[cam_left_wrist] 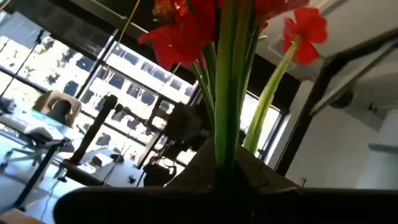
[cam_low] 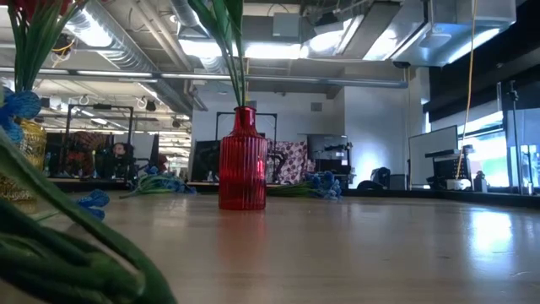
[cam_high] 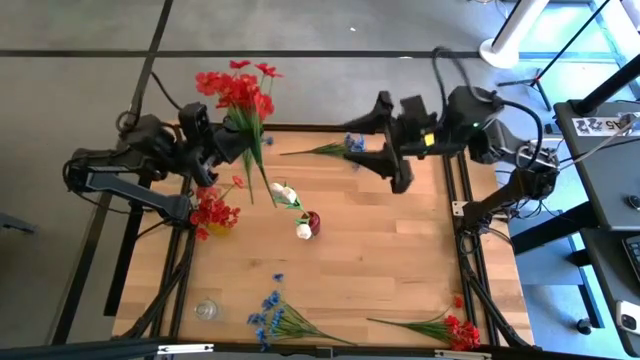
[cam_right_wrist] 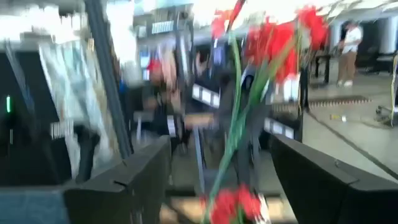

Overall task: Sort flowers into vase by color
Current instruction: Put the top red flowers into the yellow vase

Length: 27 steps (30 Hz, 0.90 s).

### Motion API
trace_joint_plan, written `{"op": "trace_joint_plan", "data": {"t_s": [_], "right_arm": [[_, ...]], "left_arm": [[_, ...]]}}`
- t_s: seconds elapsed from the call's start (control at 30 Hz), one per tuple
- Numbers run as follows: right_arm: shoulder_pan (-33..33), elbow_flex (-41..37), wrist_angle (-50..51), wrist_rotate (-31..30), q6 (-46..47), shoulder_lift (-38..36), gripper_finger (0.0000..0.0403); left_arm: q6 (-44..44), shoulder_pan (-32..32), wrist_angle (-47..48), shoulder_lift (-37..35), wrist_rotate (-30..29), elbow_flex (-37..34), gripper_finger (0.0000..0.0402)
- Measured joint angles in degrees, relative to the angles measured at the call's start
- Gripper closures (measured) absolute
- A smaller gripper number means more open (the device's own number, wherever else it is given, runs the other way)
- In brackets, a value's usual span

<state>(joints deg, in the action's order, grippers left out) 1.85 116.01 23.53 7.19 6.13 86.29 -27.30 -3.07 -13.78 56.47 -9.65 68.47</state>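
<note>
The left gripper (cam_high: pixel 222 143) has its fingers clamped on the thin green stems of a bunch of red artificial flowers (cam_high: pixel 240 88), blooms pointing toward the far edge of the wooden tabletop (cam_high: pixel 400 260). The stems run back toward the red vase already holding white blooms. The right gripper (cam_high: pixel 392 148) stands partly open, empty, well apart.

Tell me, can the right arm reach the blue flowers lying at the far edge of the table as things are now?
Probably yes. The right gripper is open and empty, well above the blue flowers; nothing lies between them. The left gripper holds the red flowers well aside.
</note>
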Motion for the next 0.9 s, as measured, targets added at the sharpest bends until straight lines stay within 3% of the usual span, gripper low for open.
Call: {"op": "trace_joint_plan", "data": {"t_s": [0.23, 0.37, 0.6, 0.9], "right_arm": [[0.07, -0.07, 20.97, 6.3, -5.29, -5.54, 0.015], [0.07, -1.71, 25.04, 6.39, -8.16, -11.36, 0.0161], [0.02, -11.31, 20.71, 5.39, -9.55, -22.43, 0.0176], [0.02, -35.03, 5.68, 4.39, -5.45, -35.99, 0.0181]], "left_arm": [[0.89, -1.6, 0.46, -0.29, -0.26, 0.0, 0.0391], [-0.75, -1.6, -1.33, -0.32, -1.28, 0.0, 0.039], [1.03, -2.29, -1.15, -0.53, -9.15, 0.0, 0.0389], [4.03, -2.21, 1.42, -2.6, -12.04, -0.04, 0.0389]]}}
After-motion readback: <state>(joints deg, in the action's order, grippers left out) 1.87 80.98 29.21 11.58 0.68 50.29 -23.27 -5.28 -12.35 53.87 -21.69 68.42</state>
